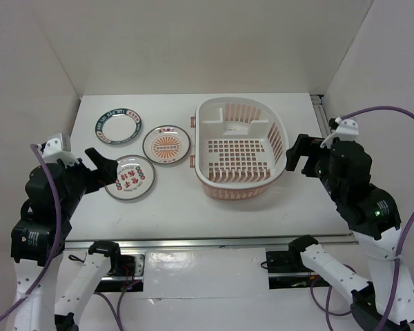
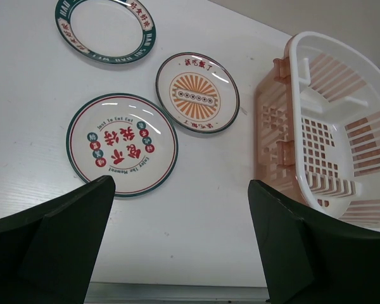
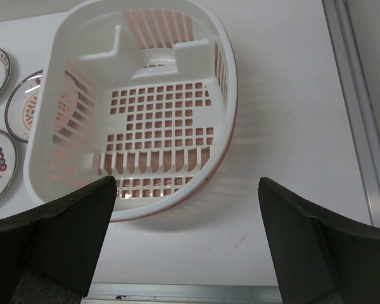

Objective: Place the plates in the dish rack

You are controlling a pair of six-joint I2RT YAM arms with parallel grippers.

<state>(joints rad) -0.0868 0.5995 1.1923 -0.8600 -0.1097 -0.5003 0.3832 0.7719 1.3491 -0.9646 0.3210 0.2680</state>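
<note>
Three plates lie flat on the table left of the dish rack (image 1: 241, 148). The green-rimmed plate (image 1: 117, 127) is farthest back, the orange sunburst plate (image 1: 166, 145) is next to the rack, and the plate with red characters (image 1: 129, 178) is nearest. All three show in the left wrist view: green-rimmed (image 2: 106, 28), sunburst (image 2: 197, 92), red characters (image 2: 122, 144). The rack is empty in the right wrist view (image 3: 139, 107). My left gripper (image 1: 101, 165) is open, hovering by the red-character plate's left edge. My right gripper (image 1: 298, 157) is open, hovering just right of the rack.
White walls enclose the table at the back and both sides. A metal rail (image 1: 323, 114) runs along the table's right edge, and another (image 3: 190, 292) along its near edge. Purple cables loop from both arms.
</note>
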